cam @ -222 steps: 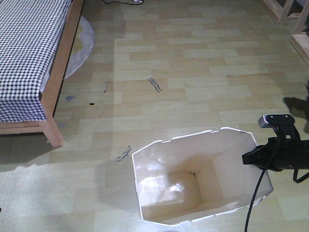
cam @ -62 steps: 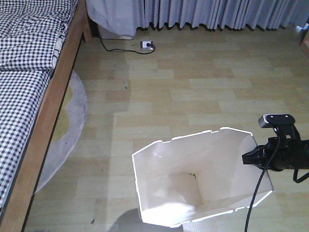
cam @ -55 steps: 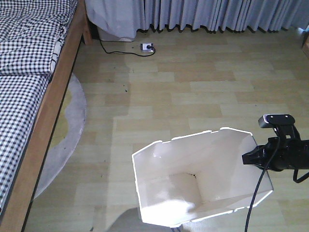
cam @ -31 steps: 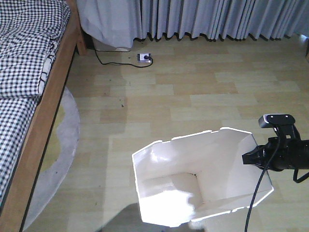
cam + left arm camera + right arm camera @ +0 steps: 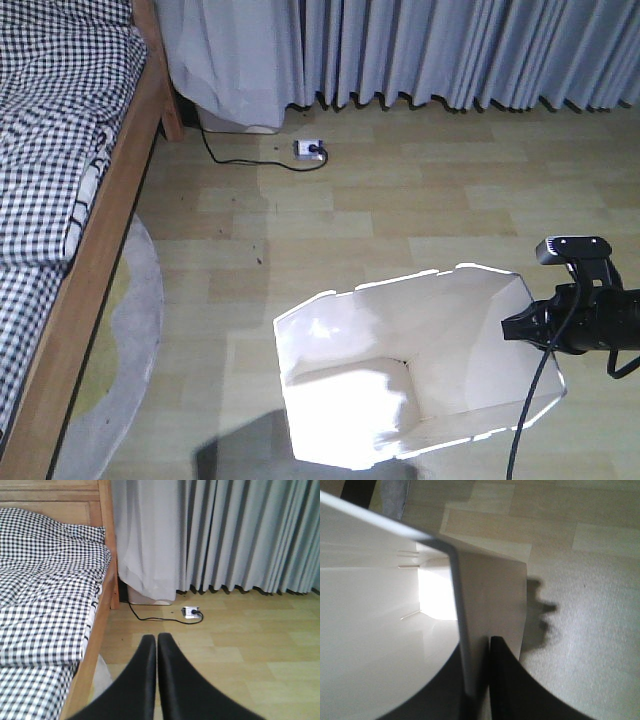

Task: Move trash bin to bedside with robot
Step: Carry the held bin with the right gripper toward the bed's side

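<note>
The white trash bin (image 5: pixel 450 330) sat low in the middle of the front view, its faceted walls tapering to a cream base lit by a bright patch, its notched polygonal rim open toward the camera. The right gripper (image 5: pixel 515 328) was clamped on the bin's right wall. In the right wrist view, the right gripper (image 5: pixel 479 650) had one black finger inside the trash bin (image 5: pixel 380 645) and the other outside, with the thin wall pinched between them. A small black camera box (image 5: pixel 573 248) sat on top of that arm, and a black cable (image 5: pixel 528 420) trailed down across the bin's right side. A dark shadow lay on the pale wood floor (image 5: pixel 400 210) at the bin's lower left. A round grey rug (image 5: pixel 140 320) lay between the bin and the bed (image 5: pixel 60 150), whose light wooden frame and black-and-white checked cover ran along the left edge, well apart from the bin. At the far wall hung grey pleated curtains (image 5: pixel 430 50), with a white power socket (image 5: pixel 310 148) on the floor just before them. The left gripper (image 5: pixel 153 639) pointed toward the curtains beside the bed (image 5: pixel 45 605), its two black fingers pressed together with nothing between them.
</note>
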You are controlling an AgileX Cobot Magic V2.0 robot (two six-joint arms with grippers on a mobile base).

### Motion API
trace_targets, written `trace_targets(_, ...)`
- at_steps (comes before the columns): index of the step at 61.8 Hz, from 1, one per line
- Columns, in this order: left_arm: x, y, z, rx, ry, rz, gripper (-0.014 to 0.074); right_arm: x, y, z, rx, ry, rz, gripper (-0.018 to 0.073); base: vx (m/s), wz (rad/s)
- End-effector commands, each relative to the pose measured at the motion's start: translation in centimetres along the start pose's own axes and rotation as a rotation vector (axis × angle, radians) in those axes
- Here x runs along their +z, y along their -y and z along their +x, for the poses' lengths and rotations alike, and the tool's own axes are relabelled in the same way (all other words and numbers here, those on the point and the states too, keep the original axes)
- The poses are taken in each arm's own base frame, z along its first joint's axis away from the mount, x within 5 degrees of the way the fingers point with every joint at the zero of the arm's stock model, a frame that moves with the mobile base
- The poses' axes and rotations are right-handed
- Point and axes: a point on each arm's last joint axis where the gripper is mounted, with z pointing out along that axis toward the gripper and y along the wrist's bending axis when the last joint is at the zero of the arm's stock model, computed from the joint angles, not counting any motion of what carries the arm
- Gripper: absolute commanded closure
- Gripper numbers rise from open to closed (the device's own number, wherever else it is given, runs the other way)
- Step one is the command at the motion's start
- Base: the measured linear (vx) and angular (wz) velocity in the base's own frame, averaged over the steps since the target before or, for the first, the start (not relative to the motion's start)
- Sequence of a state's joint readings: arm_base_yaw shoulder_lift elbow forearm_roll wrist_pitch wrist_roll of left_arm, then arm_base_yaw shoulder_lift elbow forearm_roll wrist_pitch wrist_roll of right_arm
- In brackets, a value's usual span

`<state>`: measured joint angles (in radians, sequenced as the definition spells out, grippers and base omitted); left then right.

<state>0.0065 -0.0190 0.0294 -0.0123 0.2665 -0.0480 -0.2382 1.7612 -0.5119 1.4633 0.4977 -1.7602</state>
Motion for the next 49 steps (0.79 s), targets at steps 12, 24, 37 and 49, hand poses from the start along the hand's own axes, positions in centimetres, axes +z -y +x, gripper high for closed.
trace_targets(12, 0.17, 0.0, 0.24, -0.012, 0.054, 0.006, 0.0602, -1.35, -1.69, -2.13, 0.071, 0.142, -0.163, 0.0564, 0.36, 0.1)
trace_targets(24, 0.17, 0.0, 0.24, -0.012, 0.054, 0.006, 0.0602, -1.35, -1.69, -2.13, 0.071, 0.142, -0.163, 0.0564, 0.34, 0.06)
trace_targets(37, 0.17, 0.0, 0.24, -0.012, 0.054, 0.006, 0.0602, -1.35, -1.69, -2.13, 0.071, 0.142, -0.163, 0.0564, 0.34, 0.02)
trace_targets(49, 0.17, 0.0, 0.24, -0.012, 0.054, 0.006, 0.0602, -1.35, -1.69, -2.13, 0.071, 0.142, -0.163, 0.0564, 0.33, -0.04)
